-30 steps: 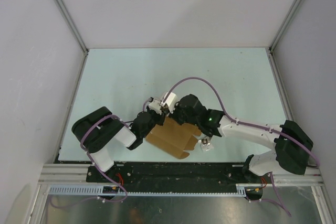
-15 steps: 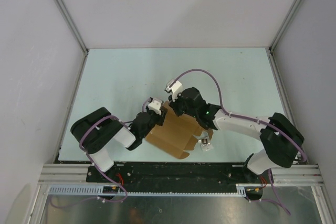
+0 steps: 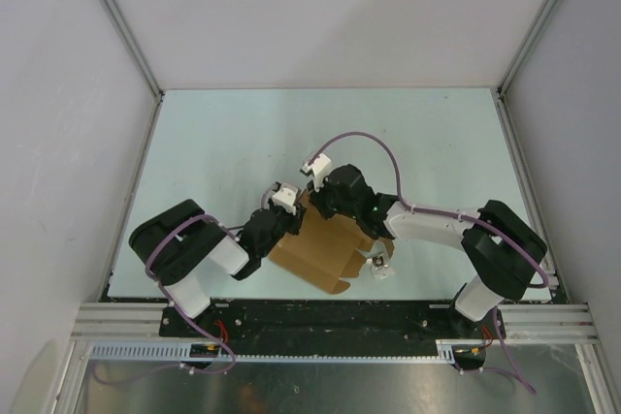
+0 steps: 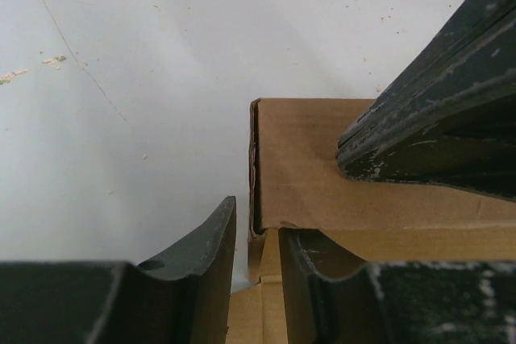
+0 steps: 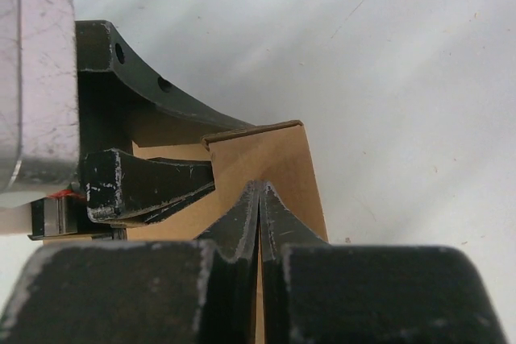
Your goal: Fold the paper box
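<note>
The paper box (image 3: 325,254) is brown cardboard, partly folded, lying near the table's front edge between the two arms. My left gripper (image 3: 294,216) grips its far-left corner. In the left wrist view the left gripper (image 4: 256,219) has its jaws on either side of an upright cardboard wall (image 4: 270,279), with a flat panel (image 4: 310,163) beyond. My right gripper (image 3: 315,208) is shut, and its tips (image 5: 258,188) press on that panel (image 5: 278,155). The right fingers (image 4: 435,118) also show in the left wrist view.
A tiny white-grey square object (image 3: 381,267) lies just right of the box at the front edge. The pale green table (image 3: 243,143) is fenced by white walls on three sides. The black front rail (image 3: 320,312) runs close in front of the box.
My right gripper has moved down and to the left over the box's far edge, and its arm has folded in. The left gripper and box have barely moved.
</note>
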Tool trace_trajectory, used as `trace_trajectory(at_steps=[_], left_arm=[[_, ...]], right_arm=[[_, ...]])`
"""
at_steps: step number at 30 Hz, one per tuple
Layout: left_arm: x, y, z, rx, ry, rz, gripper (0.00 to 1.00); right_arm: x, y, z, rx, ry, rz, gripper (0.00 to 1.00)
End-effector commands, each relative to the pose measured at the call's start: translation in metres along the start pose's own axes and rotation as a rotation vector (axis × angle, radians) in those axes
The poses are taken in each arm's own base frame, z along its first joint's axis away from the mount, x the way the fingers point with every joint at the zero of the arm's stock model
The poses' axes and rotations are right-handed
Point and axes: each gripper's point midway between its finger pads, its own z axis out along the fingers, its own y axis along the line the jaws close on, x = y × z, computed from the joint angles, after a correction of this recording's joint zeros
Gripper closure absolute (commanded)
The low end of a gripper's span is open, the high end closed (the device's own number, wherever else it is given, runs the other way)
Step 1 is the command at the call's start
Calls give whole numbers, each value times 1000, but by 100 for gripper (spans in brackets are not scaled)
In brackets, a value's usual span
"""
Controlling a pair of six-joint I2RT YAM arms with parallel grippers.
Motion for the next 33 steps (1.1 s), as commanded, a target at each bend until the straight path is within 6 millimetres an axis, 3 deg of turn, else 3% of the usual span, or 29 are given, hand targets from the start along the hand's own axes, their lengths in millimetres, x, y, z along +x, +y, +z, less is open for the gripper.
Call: trace_trajectory(at_steps=[1,7,10,13,20,23,33], left_arm=[[-18,-1,-4,-1,-63,-7,68],[-19,0,-5,-3,-68,-7,67],[-21,0,-8,-3,-72,-9,61],[-21,0,-10,-1,-75,-11,56],[-25,1,-18,-2,-90,-29,45],[-27,0,-20,6,-94,-31,44],[-16,5,-36,-4,-74,-68,40]], right_arm=[[6,3,3,-5,15,9,100],[-1,3,0,-7,-5,9,100],[-15,5,-9,-10,-37,8,99],[-22,5,-18,-12,-51,9,94],[-47,7,-34,2,-120,4,71],[-58,4,-42,14,-150,0,68],[-61,-13,-58,69,-149,5,65]])
